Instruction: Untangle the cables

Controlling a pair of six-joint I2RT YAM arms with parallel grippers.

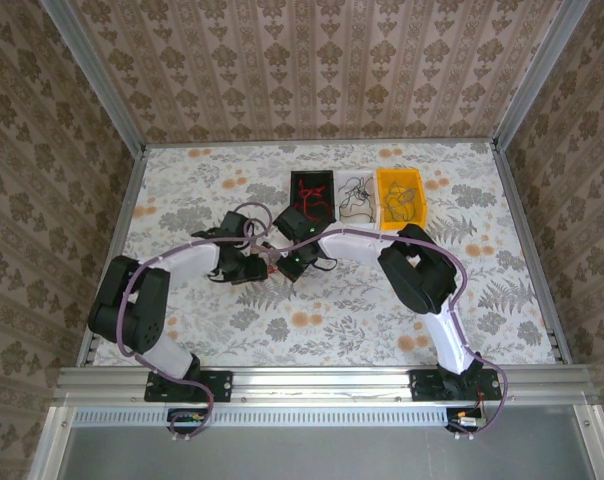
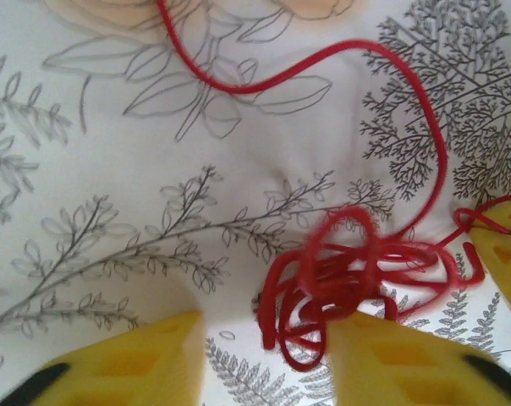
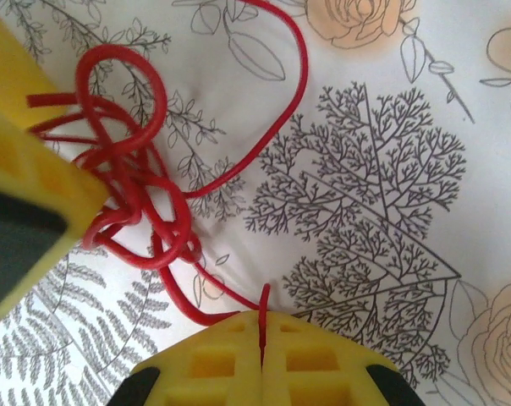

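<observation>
Red cables (image 2: 348,271) lie knotted on the floral bench (image 2: 95,169). I see my left hand (image 2: 268,359) apart with the knot between its fingers, and my right hand (image 3: 262,342) pinched together on one strand.

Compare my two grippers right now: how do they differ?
The left gripper has its fingers apart; the right gripper has them shut. The right gripper pinches a red cable strand; the left gripper pinches nothing, with the knot beside one finger. Both have yellow fingers, close to that knot.
</observation>
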